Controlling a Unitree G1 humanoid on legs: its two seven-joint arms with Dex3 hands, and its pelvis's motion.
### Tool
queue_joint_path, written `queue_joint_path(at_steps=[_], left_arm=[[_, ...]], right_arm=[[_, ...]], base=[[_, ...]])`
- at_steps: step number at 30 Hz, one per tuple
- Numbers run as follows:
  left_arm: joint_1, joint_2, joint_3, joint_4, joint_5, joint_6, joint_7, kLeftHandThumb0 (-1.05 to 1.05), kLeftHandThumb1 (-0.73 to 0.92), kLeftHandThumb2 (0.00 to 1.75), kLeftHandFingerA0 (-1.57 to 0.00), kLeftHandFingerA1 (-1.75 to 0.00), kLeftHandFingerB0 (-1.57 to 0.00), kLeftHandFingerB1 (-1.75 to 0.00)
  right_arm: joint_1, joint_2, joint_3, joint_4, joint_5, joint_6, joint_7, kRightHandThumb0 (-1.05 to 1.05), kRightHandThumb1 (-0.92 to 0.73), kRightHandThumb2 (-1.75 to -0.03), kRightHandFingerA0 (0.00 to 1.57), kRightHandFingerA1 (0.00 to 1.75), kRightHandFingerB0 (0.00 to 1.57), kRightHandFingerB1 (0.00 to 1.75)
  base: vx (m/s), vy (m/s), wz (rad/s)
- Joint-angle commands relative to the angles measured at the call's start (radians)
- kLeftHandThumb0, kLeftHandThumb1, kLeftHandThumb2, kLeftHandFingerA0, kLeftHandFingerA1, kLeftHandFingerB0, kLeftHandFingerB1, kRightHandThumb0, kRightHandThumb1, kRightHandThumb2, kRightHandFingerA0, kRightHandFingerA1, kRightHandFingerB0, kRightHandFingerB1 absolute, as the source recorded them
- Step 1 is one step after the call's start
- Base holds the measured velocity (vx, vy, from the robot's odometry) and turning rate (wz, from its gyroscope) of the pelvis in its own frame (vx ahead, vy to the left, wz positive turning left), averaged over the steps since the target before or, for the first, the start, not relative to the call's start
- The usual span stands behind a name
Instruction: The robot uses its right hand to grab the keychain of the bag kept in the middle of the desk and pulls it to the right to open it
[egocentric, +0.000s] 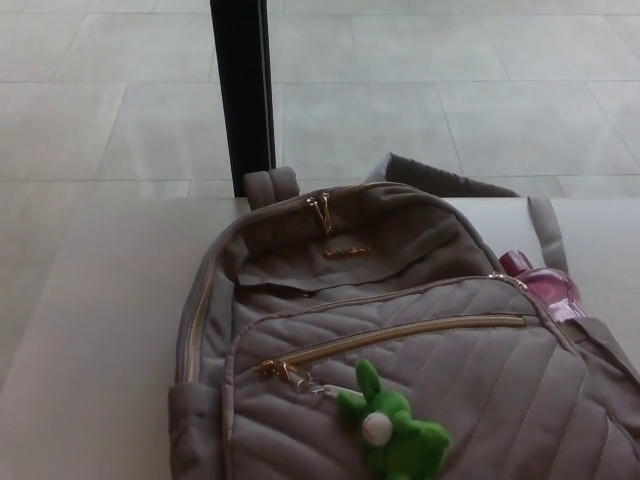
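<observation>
On the desk (90, 330), your bag (400, 300) lay zipped.
Neither hand showed; the green keychain (392, 432) hung at the zipper's left end.

Grey bag (400, 330) flat on desk (100, 330)

Single head view, looking down and forward, close over the desk (90, 330). The bag (400, 300) fills the lower frame; tiled floor (420, 100) lies beyond.

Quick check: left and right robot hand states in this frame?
Left robot hand: not in view.
Right robot hand: not in view. Nothing touches the keychain on the bag.
</observation>
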Motion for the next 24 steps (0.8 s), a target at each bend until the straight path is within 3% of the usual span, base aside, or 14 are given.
queue_joint_path(at_steps=[1, 2, 3, 4, 6, 7, 9, 15, 16, 17, 18, 19, 20, 24], left_arm=[[0.006, 0.029, 0.018, 0.003, -0.024, -0.054, -0.034, -0.64, 0.48, 0.87, -0.56, -0.65, -0.41, -0.53], [0.003, 0.028, 0.019, 0.008, -0.024, -0.048, -0.033, -0.64, 0.48, 0.87, -0.57, -0.66, -0.41, -0.52], [-0.001, 0.029, 0.012, 0.012, -0.017, -0.045, -0.030, -0.63, 0.49, 0.88, -0.56, -0.65, -0.40, -0.52], [-0.004, 0.024, 0.010, 0.017, -0.014, -0.044, -0.023, -0.63, 0.49, 0.87, -0.57, -0.65, -0.40, -0.52], [-0.005, 0.022, 0.010, 0.018, -0.014, -0.044, -0.021, -0.63, 0.49, 0.87, -0.57, -0.65, -0.40, -0.52], [-0.006, 0.021, 0.014, 0.018, -0.019, -0.040, -0.025, -0.63, 0.48, 0.87, -0.56, -0.65, -0.40, -0.52], [0.001, 0.022, 0.015, 0.010, -0.021, -0.046, -0.029, -0.65, 0.48, 0.88, -0.57, -0.65, -0.41, -0.52], [0.005, 0.024, 0.034, 0.002, -0.047, -0.040, -0.070, -0.64, 0.48, 0.87, -0.56, -0.66, -0.40, -0.52], [0.004, 0.025, 0.032, 0.002, -0.045, -0.032, -0.068, -0.65, 0.60, 0.59, -0.61, -0.62, -0.48, -0.39], [0.003, 0.025, 0.032, 0.002, -0.045, -0.031, -0.068, -0.65, 0.60, 0.59, -0.61, -0.62, -0.48, -0.39], [0.006, 0.025, 0.030, 0.007, -0.041, -0.037, -0.066, -0.64, 0.61, 0.59, -0.58, -0.58, -0.50, -0.39], [0.009, 0.025, 0.025, 0.008, -0.036, -0.044, -0.064, -0.65, 0.49, 0.89, -0.54, -0.66, -0.41, -0.52], [0.010, 0.026, 0.021, 0.008, -0.030, -0.050, -0.062, -0.66, 0.48, 0.88, -0.57, -0.68, -0.42, -0.53], [0.006, 0.027, 0.025, 0.013, -0.034, -0.042, -0.066, -0.67, 0.48, 0.88, -0.58, -0.68, -0.43, -0.53]], right_arm=[[0.008, 0.042, 0.410, -1.026, 0.124, 0.312, 0.182, -0.95, -0.58, -0.94, 0.52, 0.69, 0.18, 0.49], [0.021, 0.050, 0.445, -1.053, 0.112, 0.315, 0.194, -0.81, -0.68, -0.60, 0.59, 0.65, 0.22, 0.40], [0.033, 0.062, 0.473, -1.075, 0.101, 0.328, 0.196, -0.82, -0.68, -0.61, 0.67, 0.65, 0.22, 0.40], [0.036, 0.071, 0.508, -1.085, 0.080, 0.335, 0.209, -0.83, -0.55, -0.94, 0.70, 0.71, 0.15, 0.48], [0.036, 0.077, 0.518, -1.093, 0.070, 0.344, 0.215, -0.83, -0.55, -0.94, 0.70, 0.71, 0.15, 0.48], [0.045, 0.084, 0.550, -1.100, 0.036, 0.335, 0.228, -0.81, -0.68, -0.61, 0.77, 0.66, 0.21, 0.39], [0.071, 0.106, 0.628, -1.124, -0.019, 0.358, 0.242, -0.84, -0.66, -0.61, 0.85, 0.72, 0.28, 0.42], [0.097, 0.132, 0.742, -1.120, -0.171, 0.301, 0.268, -0.90, -0.57, -0.70, 0.88, 0.79, 0.29, 0.51], [0.098, 0.131, 0.758, -1.113, -0.187, 0.281, 0.277, -0.96, -0.61, -0.71, 0.88, 0.74, 0.31, 0.52], [0.098, 0.130, 0.762, -1.116, -0.189, 0.284, 0.276, -0.96, -0.61, -0.71, 0.88, 0.74, 0.31, 0.52], [0.101, 0.129, 0.772, -1.122, -0.187, 0.297, 0.277, -0.90, -0.69, -0.62, 0.89, 0.72, 0.35, 0.50], [0.101, 0.128, 0.778, -1.124, -0.186, 0.301, 0.276, -0.93, -0.63, -0.67, 0.87, 0.72, 0.34, 0.52], [0.098, 0.126, 0.780, -1.117, -0.193, 0.285, 0.275, -0.89, -0.71, -0.62, 0.88, 0.74, 0.35, 0.52], [0.079, 0.120, 0.762, -1.095, -0.129, 0.266, 0.279, -0.79, -0.65, -0.60, 0.88, 0.83, 0.43, 0.50]], base=[[0.00, 0.000, 0.00], [0.00, 0.000, 0.00], [0.00, 0.000, 0.00], [0.00, 0.000, 0.00], [0.00, 0.000, 0.00], [0.00, 0.000, 0.00], [0.00, 0.000, 0.00], [0.00, 0.000, 0.00], [0.00, 0.000, 0.00], [0.00, 0.000, 0.00], [0.00, 0.000, 0.00], [0.00, 0.000, 0.00], [0.00, 0.000, 0.00], [0.00, 0.000, 0.00]])
